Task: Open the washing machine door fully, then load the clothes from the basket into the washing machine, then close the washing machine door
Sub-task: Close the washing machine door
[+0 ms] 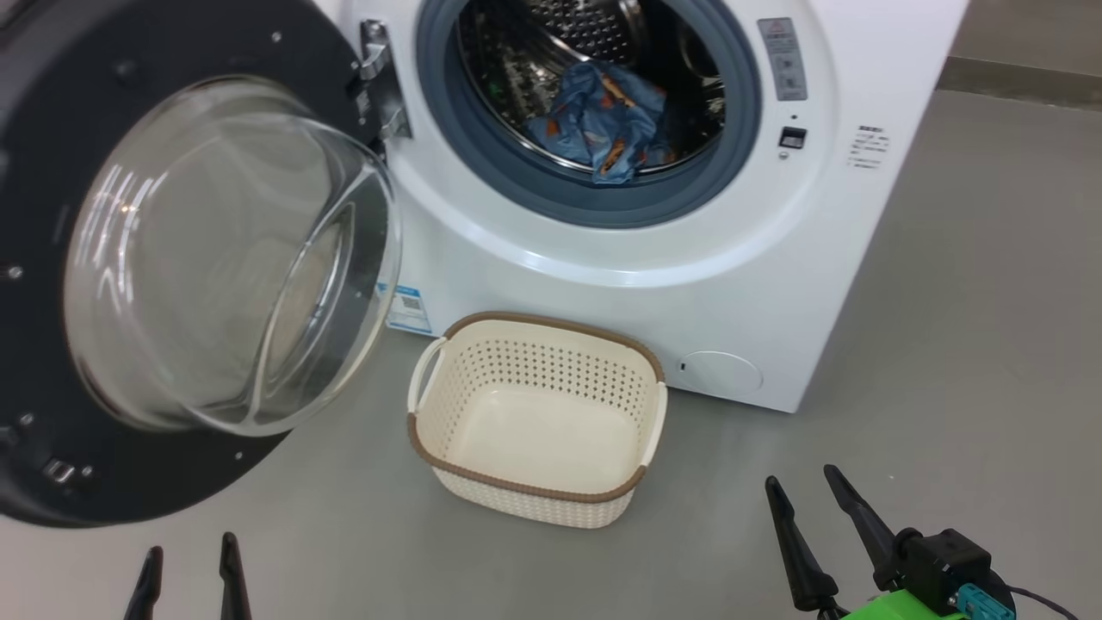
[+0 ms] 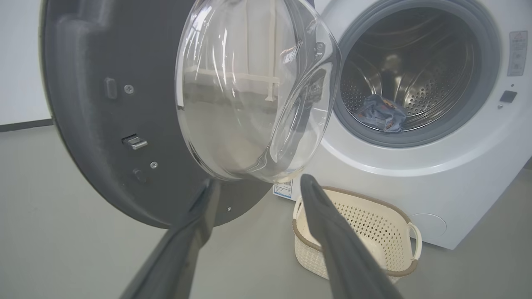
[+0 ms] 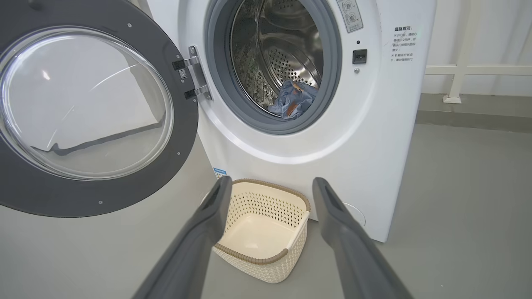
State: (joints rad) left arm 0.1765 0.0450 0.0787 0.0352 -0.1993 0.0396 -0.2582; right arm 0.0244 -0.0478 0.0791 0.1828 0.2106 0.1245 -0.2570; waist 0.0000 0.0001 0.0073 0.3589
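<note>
Clothes (image 1: 603, 120) are in neither tool's hold. In the head view the left tool (image 1: 191, 547) sits at 7 o'clock and the right tool (image 1: 801, 476) at 5 o'clock. Each has its 2 dark fingers spread wide with nothing between them, above the grey floor (image 1: 947, 344). Between the 2 tools and farther out, just below centre, the basket (image 1: 534, 504) stands upright on the floor, its cream bottom bare, just in front of the washing machine (image 1: 689, 284). The blue label sticker (image 1: 405, 310) is near its 11 o'clock and the round filter cap (image 1: 719, 375) near its 2 o'clock. At 9 o'clock the washing machine door (image 1: 52, 129) stands swung wide on its metal hinge (image 1: 379, 86), its glass bowl (image 1: 232, 258) bulging toward the basket. At 12 o'clock, inside the grey-blue gasket (image 1: 516, 181), the clothes lie as a crumpled blue bundle low at the front of the steel drum (image 1: 585, 26), by the gasket's inner edge.
</note>
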